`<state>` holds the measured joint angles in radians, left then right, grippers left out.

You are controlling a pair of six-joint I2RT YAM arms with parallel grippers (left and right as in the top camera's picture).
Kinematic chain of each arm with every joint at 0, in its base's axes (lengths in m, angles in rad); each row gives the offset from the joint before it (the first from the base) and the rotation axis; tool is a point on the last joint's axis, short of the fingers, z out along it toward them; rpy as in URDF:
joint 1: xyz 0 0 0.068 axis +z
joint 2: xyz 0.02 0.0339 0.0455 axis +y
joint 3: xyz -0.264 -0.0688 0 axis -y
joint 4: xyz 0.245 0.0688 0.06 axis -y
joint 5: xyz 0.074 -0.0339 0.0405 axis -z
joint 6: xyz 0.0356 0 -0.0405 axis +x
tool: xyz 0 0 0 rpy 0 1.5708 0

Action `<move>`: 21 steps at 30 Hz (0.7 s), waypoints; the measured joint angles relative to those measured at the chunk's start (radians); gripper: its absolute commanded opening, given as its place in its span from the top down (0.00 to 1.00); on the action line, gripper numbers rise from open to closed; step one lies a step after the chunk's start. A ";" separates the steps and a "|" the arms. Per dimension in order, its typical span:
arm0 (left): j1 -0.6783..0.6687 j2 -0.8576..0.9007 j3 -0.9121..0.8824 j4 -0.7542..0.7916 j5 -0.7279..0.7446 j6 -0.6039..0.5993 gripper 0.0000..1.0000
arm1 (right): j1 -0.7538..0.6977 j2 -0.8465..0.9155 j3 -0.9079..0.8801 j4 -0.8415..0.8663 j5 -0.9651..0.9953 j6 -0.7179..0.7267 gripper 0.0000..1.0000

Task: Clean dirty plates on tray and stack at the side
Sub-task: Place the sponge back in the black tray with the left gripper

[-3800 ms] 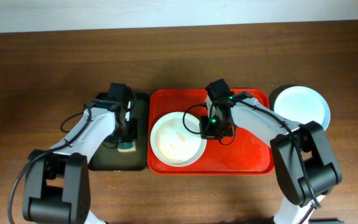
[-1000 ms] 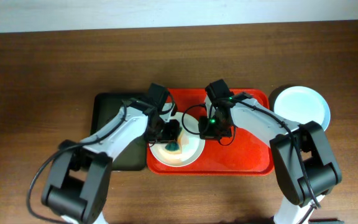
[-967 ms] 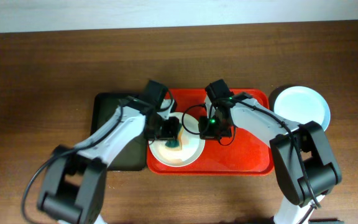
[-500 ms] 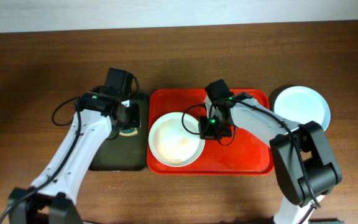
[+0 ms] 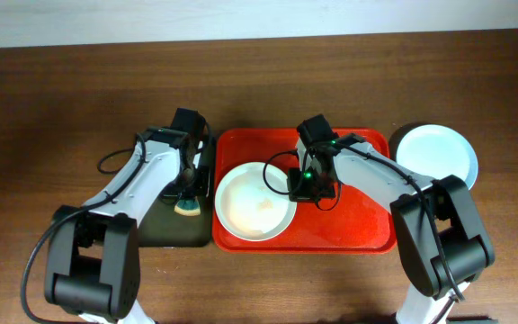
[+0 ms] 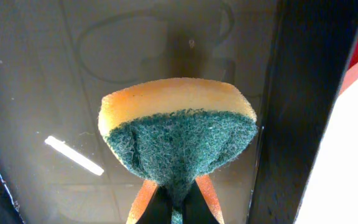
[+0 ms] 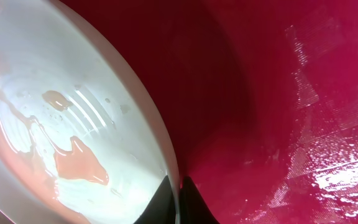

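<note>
A white plate lies on the left half of the red tray. My right gripper is shut on its right rim; the right wrist view shows the rim between my fingers and a faint pinkish wet film inside the plate. My left gripper is shut on a yellow and green sponge over the dark green tray; the sponge fills the left wrist view above my fingertips. A pale plate sits on the table right of the red tray.
The dark green tray's rim stands between the sponge and the red tray. Brown wooden table surrounds both trays.
My left gripper wiped the white plate with the sponge, then carried it left off the plate and now holds it over the dark green tray. My right gripper has kept its hold on the rim.
</note>
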<state>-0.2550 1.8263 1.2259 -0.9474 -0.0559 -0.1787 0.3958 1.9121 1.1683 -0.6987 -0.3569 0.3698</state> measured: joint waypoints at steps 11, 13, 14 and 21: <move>-0.023 0.000 -0.079 0.052 0.161 0.004 1.00 | 0.000 0.000 0.000 0.000 0.000 0.000 0.94; -0.023 0.000 -0.079 0.053 0.185 0.004 1.00 | 0.000 0.000 0.000 0.000 0.000 0.001 0.95; -0.022 0.000 -0.079 0.052 0.195 0.004 1.00 | 0.000 0.000 0.000 0.000 0.000 0.000 0.94; -0.019 0.000 -0.079 0.050 0.197 0.003 1.00 | 0.000 0.000 0.000 0.000 0.000 0.000 0.81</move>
<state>-0.2745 1.8263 1.1469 -0.8970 0.1413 -0.1753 0.3958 1.9121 1.1683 -0.6991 -0.3565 0.3698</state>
